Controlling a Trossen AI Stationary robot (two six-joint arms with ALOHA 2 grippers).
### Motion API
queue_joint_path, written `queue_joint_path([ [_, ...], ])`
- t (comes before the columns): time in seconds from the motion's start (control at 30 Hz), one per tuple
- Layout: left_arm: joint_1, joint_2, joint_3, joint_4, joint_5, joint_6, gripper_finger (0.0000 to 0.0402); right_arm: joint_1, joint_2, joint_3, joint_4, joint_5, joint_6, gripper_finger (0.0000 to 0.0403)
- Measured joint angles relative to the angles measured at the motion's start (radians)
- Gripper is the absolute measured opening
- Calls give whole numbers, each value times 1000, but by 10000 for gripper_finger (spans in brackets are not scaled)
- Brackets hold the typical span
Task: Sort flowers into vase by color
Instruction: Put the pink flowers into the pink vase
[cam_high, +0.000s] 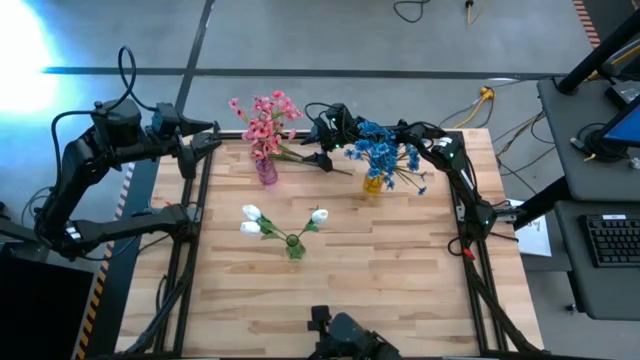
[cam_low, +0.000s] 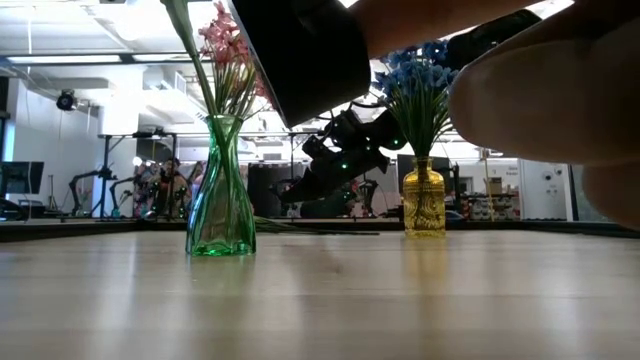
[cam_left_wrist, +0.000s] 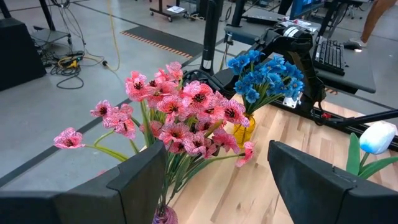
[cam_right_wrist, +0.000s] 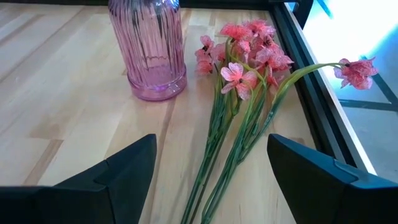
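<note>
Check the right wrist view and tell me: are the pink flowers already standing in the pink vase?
Not all. Some pink flowers lie flat on the table beside the pink vase.

Some pink flowers (cam_right_wrist: 245, 81) lie flat beside the pink vase (cam_right_wrist: 149, 50); blue flowers (cam_high: 385, 150) and white flowers (cam_high: 262, 224) stand upright in vases.

The robot has 2 matte black jointed arms with black cables looping off their upper links. Each gripper, left (cam_left_wrist: 211, 180) and right (cam_right_wrist: 211, 174), ends in 2 broad, flat, dark wedge-shaped fingers.
</note>
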Motion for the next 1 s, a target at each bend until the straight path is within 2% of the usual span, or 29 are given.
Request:
queue_joint_path([
  [0.77, 0, 0, 0, 0, 0, 0, 268, -9, 0, -2, 6, 52, 81, 302],
  [1.0, 0, 0, 0, 0, 0, 0, 268, -16, 0, 5, -11, 64, 63, 302],
])
